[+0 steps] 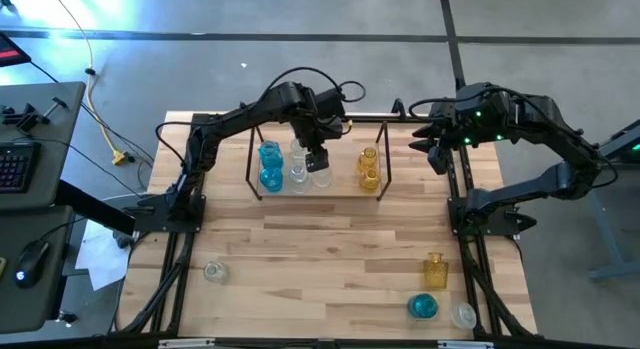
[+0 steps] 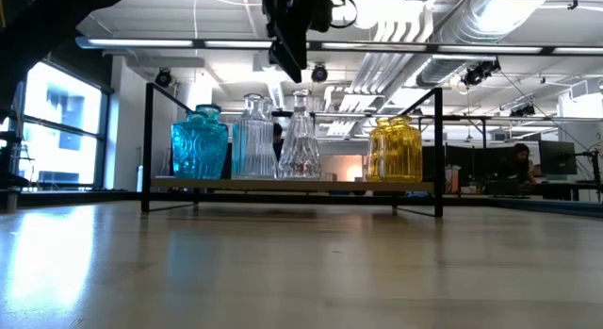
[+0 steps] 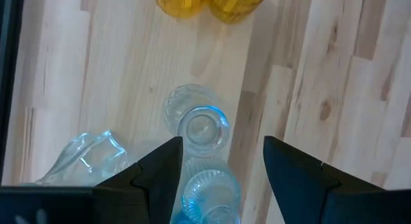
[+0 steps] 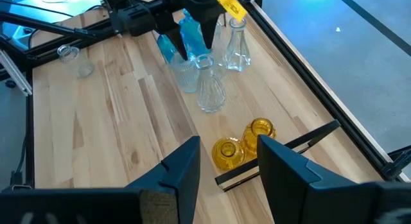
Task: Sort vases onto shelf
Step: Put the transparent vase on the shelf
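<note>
The shelf stands at the far middle of the table. On its floor stand blue vases, three clear vases and yellow vases. My left gripper hangs open just above the right-hand clear vase, pointing down, with its fingers clear of the vase's neck in the low view. My right gripper stands open and raised at the table's far right, with nothing between its fingers.
Off the shelf, near the front edge, are a clear vase at the left and a yellow vase on its side, a blue vase and a clear vase at the right. Bare wood lies between them and the shelf.
</note>
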